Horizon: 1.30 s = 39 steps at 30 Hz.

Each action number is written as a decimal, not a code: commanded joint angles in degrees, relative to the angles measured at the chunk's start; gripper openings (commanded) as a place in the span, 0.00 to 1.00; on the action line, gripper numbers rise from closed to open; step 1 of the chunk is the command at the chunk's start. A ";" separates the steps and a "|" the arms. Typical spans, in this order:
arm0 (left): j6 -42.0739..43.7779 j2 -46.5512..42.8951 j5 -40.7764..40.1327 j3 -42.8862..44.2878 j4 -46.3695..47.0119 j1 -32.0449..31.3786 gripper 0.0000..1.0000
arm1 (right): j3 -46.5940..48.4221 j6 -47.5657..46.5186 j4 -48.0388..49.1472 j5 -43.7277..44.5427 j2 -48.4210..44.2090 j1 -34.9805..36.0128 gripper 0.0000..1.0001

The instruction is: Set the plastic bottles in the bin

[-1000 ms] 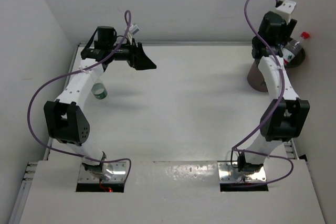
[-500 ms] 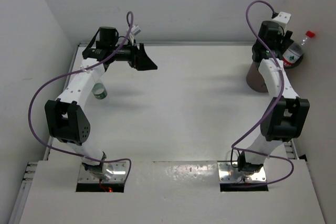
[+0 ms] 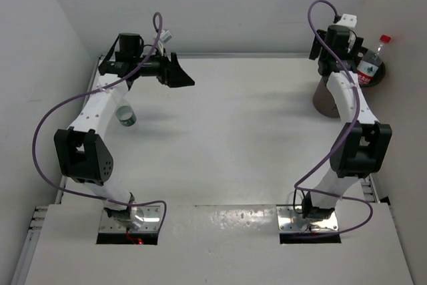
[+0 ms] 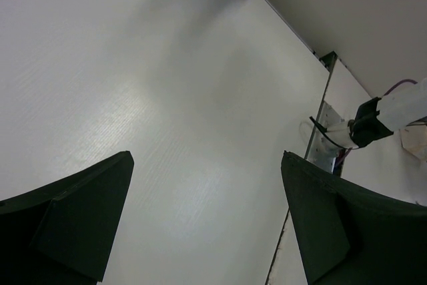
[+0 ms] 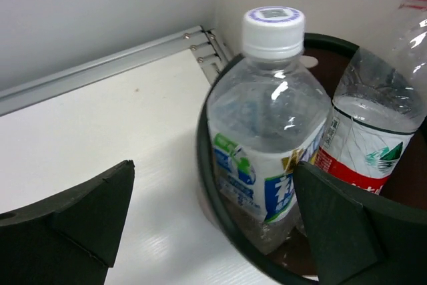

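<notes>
Right wrist view: the right gripper [image 5: 213,165] stands wide and holds nothing, its fingers on either side of the brown bin's [image 5: 333,40] near rim. Inside the bin, a white-capped bottle [image 5: 267,131] stands upright at 12 o'clock from the jaws, and a red-capped bottle [image 5: 370,118] touches it at 2 o'clock. From above, the bin sits at the table's 2 o'clock corner, with the red cap poking above its rim. The left gripper [image 3: 177,71] is also wide and empty, raised over the table at 11 o'clock. One bottle with a green label [image 3: 125,115] stands on the table at 9 o'clock, partly under the left arm. At least two bottles look binned and one is left; what lies deeper in the bin is hidden.
</notes>
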 commanded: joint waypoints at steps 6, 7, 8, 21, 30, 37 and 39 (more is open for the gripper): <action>-18.56 -9.55 -6.05 -6.50 21.83 13.48 1.00 | 2.07 -8.18 9.18 -4.83 -9.19 6.77 1.00; -18.60 -10.08 -8.07 -6.52 22.73 14.73 1.00 | 2.51 -8.90 9.88 -4.48 -9.55 7.67 1.00; -16.86 -10.08 -10.10 -5.57 20.65 15.70 1.00 | 3.13 -10.73 10.49 -4.13 -9.81 8.28 1.00; 9.35 -15.79 -45.70 -6.16 -2.75 20.36 1.00 | -1.70 -10.05 -1.98 -22.67 -19.13 14.00 0.90; 12.42 -20.37 -41.05 -10.04 -11.35 22.39 1.00 | -2.67 -10.49 -4.61 -22.67 -18.08 15.14 0.88; 11.90 -21.51 -38.77 -15.57 -13.65 22.91 0.99 | -2.32 -11.54 -5.31 -22.49 -16.76 17.07 0.88; 11.38 -21.51 -39.47 -17.85 -12.87 22.91 0.97 | -2.14 -11.72 -4.97 -22.32 -16.15 17.25 0.88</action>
